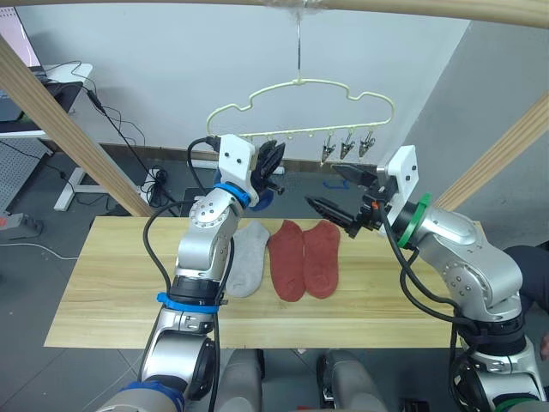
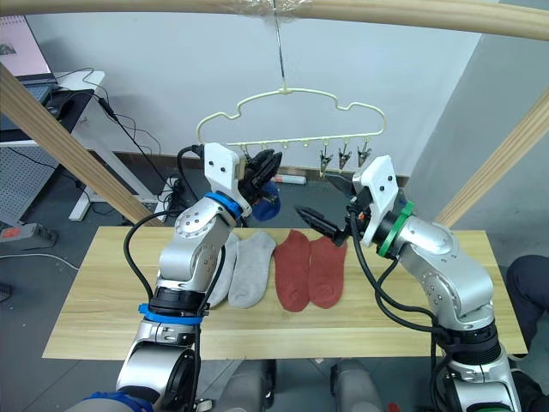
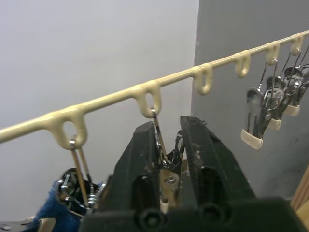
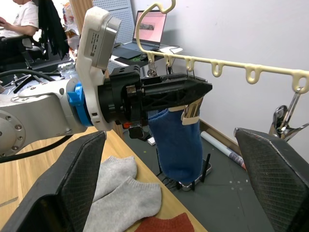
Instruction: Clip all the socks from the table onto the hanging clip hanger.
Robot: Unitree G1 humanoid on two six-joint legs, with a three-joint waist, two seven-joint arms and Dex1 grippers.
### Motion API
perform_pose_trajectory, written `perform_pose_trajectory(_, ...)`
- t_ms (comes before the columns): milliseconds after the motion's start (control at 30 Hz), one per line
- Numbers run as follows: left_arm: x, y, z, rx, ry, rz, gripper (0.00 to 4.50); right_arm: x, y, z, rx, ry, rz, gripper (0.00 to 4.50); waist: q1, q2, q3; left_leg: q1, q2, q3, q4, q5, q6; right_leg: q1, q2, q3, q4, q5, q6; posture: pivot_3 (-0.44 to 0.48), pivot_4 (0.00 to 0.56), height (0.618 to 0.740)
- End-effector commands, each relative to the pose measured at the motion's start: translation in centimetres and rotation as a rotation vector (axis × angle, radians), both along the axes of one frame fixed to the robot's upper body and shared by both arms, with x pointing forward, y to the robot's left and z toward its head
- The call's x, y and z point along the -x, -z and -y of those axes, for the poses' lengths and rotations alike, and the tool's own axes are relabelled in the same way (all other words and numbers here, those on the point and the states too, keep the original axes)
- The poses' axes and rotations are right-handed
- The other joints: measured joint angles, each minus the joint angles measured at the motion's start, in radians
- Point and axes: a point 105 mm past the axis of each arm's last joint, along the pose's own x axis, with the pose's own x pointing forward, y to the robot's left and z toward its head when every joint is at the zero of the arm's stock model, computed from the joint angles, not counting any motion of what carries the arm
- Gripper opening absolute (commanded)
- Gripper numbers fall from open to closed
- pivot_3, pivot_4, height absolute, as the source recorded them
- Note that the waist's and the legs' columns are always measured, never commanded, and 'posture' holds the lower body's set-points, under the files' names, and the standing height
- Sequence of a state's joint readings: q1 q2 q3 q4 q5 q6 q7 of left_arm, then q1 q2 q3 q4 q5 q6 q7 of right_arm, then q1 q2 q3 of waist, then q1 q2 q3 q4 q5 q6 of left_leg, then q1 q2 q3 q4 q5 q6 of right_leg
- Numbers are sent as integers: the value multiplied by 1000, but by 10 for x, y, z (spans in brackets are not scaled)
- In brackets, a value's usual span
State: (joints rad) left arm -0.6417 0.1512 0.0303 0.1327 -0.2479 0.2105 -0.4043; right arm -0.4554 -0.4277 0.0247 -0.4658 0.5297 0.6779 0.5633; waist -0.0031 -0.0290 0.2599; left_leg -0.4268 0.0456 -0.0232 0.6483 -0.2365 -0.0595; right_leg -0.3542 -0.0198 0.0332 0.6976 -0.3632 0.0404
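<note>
Right wrist view: left hand (image 4: 190, 92) clenches a clip (image 4: 192, 112) holding a blue sock (image 4: 176, 145); right hand (image 1: 340, 193) released.

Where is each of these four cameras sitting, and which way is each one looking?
Left eye view: on the head, looking forward and down at the table, the clip hanger and both arms.
Right eye view: beside it, same scene, barely offset.
Left wrist view: on the left wrist, looking along the left gripper, shut on a clip under the hanger bar.
Right wrist view: on the right wrist, between its open fingers, facing the left gripper and a hanging blue sock.
Shared: the hanger bar appears in every view.
</note>
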Motion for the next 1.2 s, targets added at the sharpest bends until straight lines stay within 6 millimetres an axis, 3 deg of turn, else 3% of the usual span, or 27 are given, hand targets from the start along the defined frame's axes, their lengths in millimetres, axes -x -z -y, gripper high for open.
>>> perform_pose_trajectory(33, 3, -12, 3, 26, 12, 43, 109, 9, -11, -2, -6, -23, 52, 4500, 0, 0, 0, 0, 0, 0, 0, 0, 0, 0, 0, 0, 0, 0, 0, 2, 238, 740)
perform_pose_trajectory(233, 6, -11, 4, 26, 31, 35, 5, 7, -6, -2, 5, -19, 40, 4500, 0, 0, 0, 0, 0, 0, 0, 0, 0, 0, 0, 0, 0, 0, 0, 4, 239, 740)
perform_pose_trajectory(300, 8, -13, 2, 31, 38, 27, 5, -1, 15, 2, 87, 34, -15, 4500, 0, 0, 0, 0, 0, 0, 0, 0, 0, 0, 0, 0, 0, 0, 0, 4, 239, 740)
perform_pose_trajectory(400, 11, -14, 1, 39, 60, -2, 5, -13, 61, 13, 297, 120, -97, 4500, 0, 0, 0, 0, 0, 0, 0, 0, 0, 0, 0, 0, 0, 0, 0, 10, 245, 740)
perform_pose_trajectory(467, 13, -14, -4, 65, 95, -58, 5, -26, 99, 17, 361, 177, -189, 4500, -2, 0, 0, 0, 0, 0, 0, 0, 0, 0, 0, 0, 0, 0, 0, 7, 247, 740)
perform_pose_trajectory(567, 17, -14, -12, 105, 146, -146, 5, -46, 132, 16, 421, 252, -250, 4500, -10, 0, 0, 1, 0, 0, 0, 0, 0, 0, 0, 0, 1, 0, 0, 22, 248, 740)
perform_pose_trajectory(733, 18, -9, -29, 86, 158, -232, 5, -70, 160, -4, 487, 262, -300, 4500, -30, 0, 0, 2, 0, 0, 0, 1, -1, 0, 0, 1, 2, 0, 0, 33, 251, 740)
perform_pose_trajectory(833, 18, -8, -37, 82, 147, -245, 5, -81, 180, -3, 549, 307, -335, 4500, -28, 0, 0, 3, 1, 0, -1, 1, -1, 0, 1, 0, 2, 0, 0, 44, 254, 740)
perform_pose_trajectory(1033, 21, -15, -37, 203, 181, -327, 5, -71, 214, 0, 654, 251, -396, 4500, -24, 0, 0, 3, 0, 1, -1, 1, -1, 1, -1, 1, 0, 0, 0, 66, 263, 740)
perform_pose_trajectory(1200, 23, -19, -39, 238, 190, -362, 0, -62, 217, -3, 619, 205, -398, 2836, -24, 0, 0, 10, 1, 0, -2, 1, -1, 6, 0, 1, 2, 0, 0, 75, 267, 740)
